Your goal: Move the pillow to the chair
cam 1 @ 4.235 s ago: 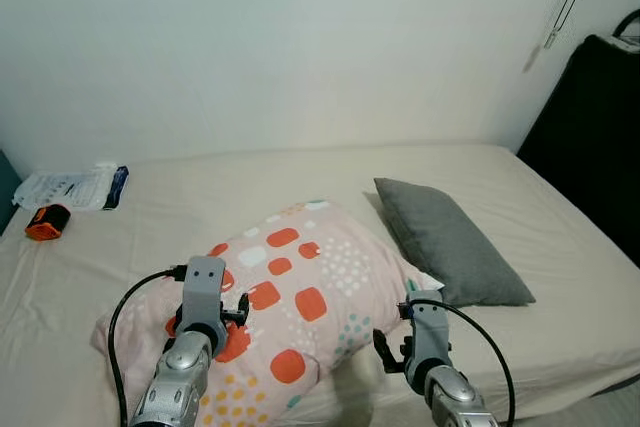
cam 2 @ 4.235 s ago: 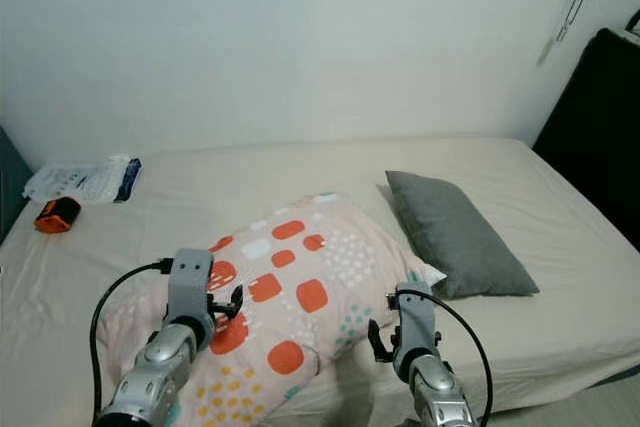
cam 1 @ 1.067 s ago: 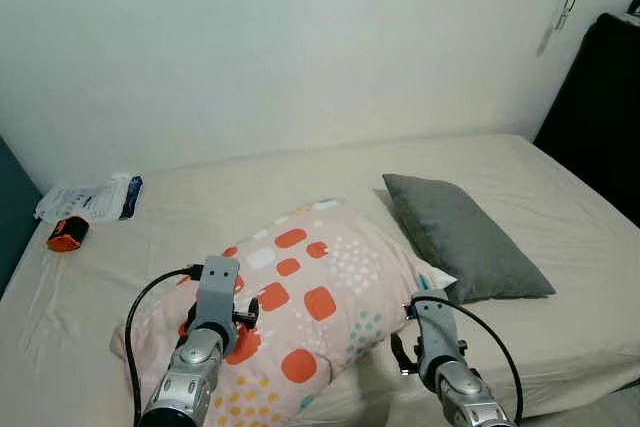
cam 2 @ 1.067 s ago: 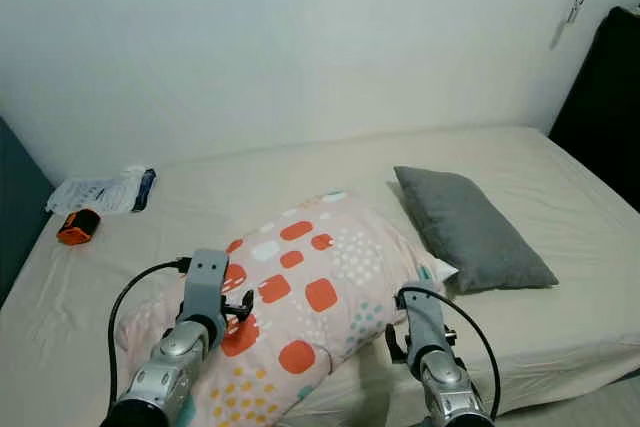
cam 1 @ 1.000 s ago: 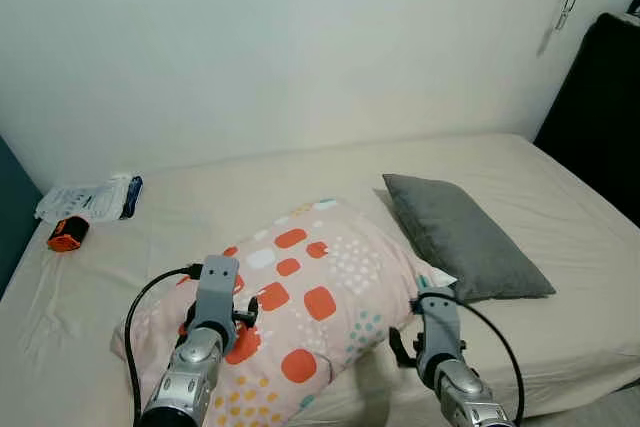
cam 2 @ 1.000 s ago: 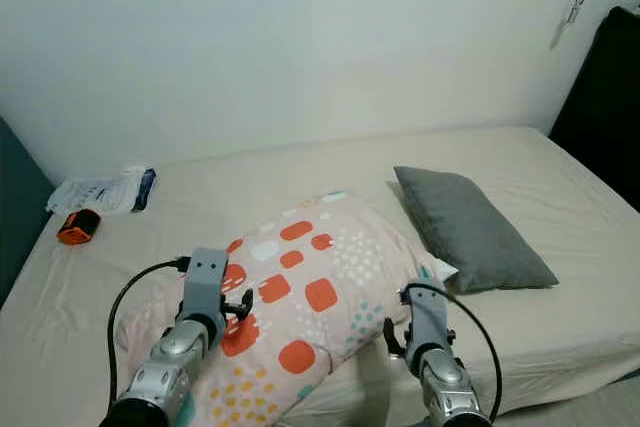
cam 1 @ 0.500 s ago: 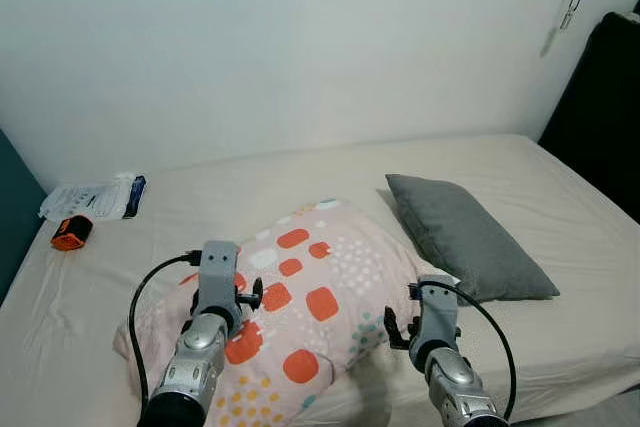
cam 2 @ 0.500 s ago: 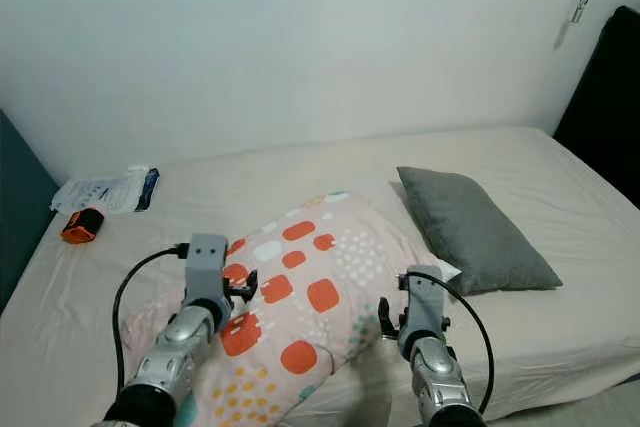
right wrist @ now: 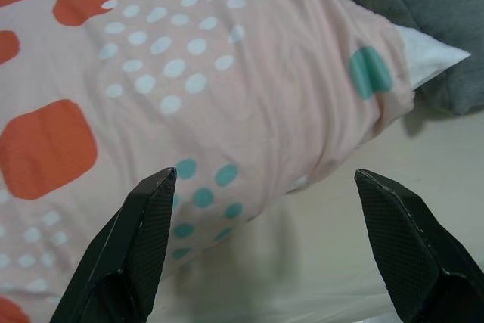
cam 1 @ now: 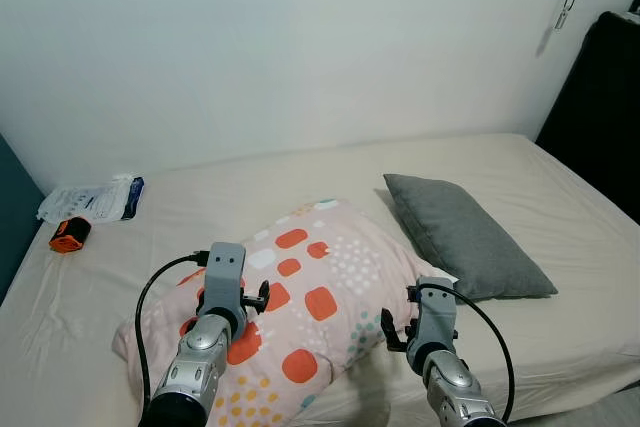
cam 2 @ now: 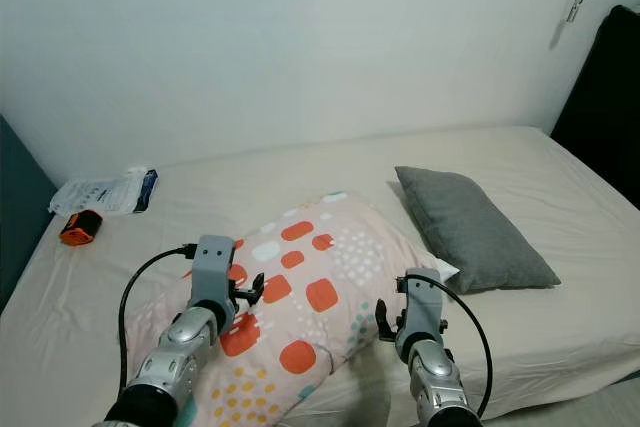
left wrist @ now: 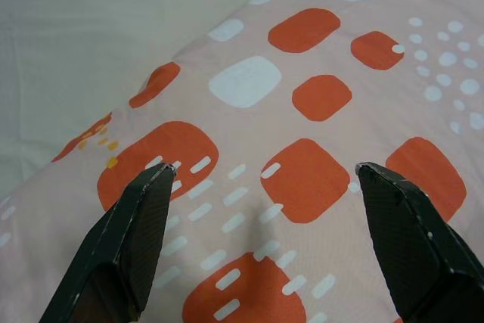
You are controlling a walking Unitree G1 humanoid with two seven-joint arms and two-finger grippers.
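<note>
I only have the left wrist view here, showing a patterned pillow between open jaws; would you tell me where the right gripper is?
Observer: The right gripper is at the patterned pillow's near right corner. Its jaws are open, one side over the pillow and the other over the bed.
Operator: Thank you. Is anything lying next to that pillow?
Observer: A grey pillow lies on its right, with its near end against that same corner.
Operator: Do you see the chair anywhere?
Observer: A tall black shape stands past the bed's right side, but I cannot tell whether it is the chair.
</note>
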